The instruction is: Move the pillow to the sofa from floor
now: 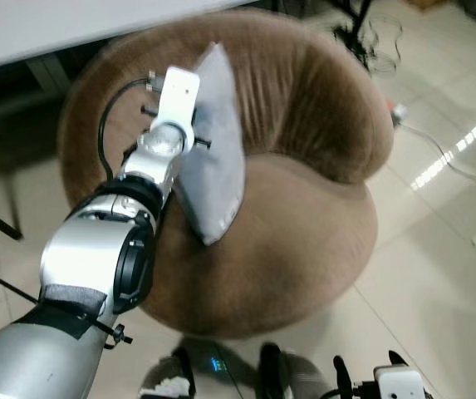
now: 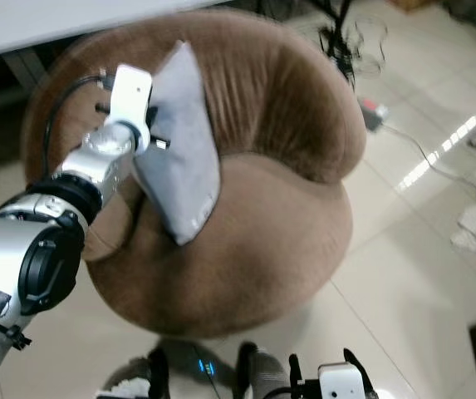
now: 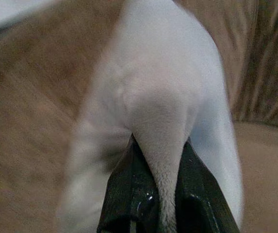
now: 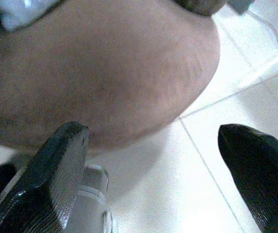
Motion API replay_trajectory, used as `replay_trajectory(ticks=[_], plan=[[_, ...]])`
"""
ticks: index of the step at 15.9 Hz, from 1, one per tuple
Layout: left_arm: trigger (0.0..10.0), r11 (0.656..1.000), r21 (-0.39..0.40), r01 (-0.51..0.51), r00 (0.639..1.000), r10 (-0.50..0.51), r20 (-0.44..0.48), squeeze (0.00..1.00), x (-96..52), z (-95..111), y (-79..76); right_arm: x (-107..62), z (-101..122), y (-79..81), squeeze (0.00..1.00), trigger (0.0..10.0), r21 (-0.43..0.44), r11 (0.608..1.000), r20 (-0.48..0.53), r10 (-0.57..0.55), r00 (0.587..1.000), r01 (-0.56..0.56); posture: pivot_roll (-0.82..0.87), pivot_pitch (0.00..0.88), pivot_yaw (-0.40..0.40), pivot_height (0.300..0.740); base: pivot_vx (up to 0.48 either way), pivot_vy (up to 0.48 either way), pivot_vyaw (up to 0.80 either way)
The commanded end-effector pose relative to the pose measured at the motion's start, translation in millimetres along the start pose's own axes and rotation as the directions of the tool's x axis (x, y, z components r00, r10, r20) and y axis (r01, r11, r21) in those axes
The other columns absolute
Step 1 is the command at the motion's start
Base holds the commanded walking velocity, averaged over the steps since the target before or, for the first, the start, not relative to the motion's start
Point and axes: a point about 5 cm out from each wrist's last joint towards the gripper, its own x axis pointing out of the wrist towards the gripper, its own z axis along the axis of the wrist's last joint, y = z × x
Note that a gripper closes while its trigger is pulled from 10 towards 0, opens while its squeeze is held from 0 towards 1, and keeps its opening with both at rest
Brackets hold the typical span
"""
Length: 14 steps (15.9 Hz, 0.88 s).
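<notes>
Left gripper clamped on pillow fold; pillow hangs ahead of fingers, above sofa seat. Right gripper spread, moving high above floor. Risk: pinch is narrow, so fabric may slip; early release could roll pillow off the rounded seat edge.

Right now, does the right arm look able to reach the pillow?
Probably not without moving: the right gripper hangs open high beside the sofa, while the left gripper holds the pillow above the seat.
</notes>
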Motion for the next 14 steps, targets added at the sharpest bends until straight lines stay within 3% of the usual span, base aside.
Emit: replay_trajectory(ticks=[1, 2, 3, 4, 14], plan=[[0.0, 1.0, -0.006, -0.009, 1.0, 0.009, -0.002, 0.0, 0.0, -0.1, 0.0, -5.9, -0.2, -3.8, 0.11, 10.0, -0.012, 1.0, -0.018, -0.002, 1.0, 0.001, -0.32, 0.307, -0.039, 0.74, 0.0, 0.0, 0.0], [10.0, 0.999, -0.033, 0.01, 1.0, -0.011, -0.016, 0.0, -0.5, -5.3, -1.2, -7.4, -0.5, -5.0, 0.11, 10.0, -0.013, 1.0, -0.022, -0.003, 1.0, 0.003, -0.33, 0.311, -0.042, 0.74, 0.0, 0.0, 0.0], [10.0, 1.0, -0.017, -0.012, 0.999, 0.011, -0.03, 0.0, -1.0, -10.0, 0.7, -9.1, 0.2, -7.5, 0.1, 10.0, -0.015, 1.0, -0.028, -0.008, 1.0, 0.007, -0.33, 0.312, -0.046, 0.74, 0.0, 0.0, 0.0], [10.0, 1.0, -0.011, -0.019, 0.999, 0.019, -0.033, 0.99, -1.2, -11.1, 1.5, -9.8, 0.6, -8.0, 0.11, 10.0, -0.016, 1.0, -0.031, -0.008, 0.999, 0.008, -0.33, 0.313, -0.046, 0.74, 0.0, 0.0, 0.0], [10.0, 0.999, -0.006, -0.049, 0.999, 0.048, -0.018, 1.0, -1.5, -8.9, 12.0, -8.0, 3.3, -7.7, 0.1, 10.0, -0.015, 1.0, -0.045, 0.003, 0.999, -0.003, -0.31, 0.318, -0.056, 0.74, 0.0, 0.0, 0.0]])
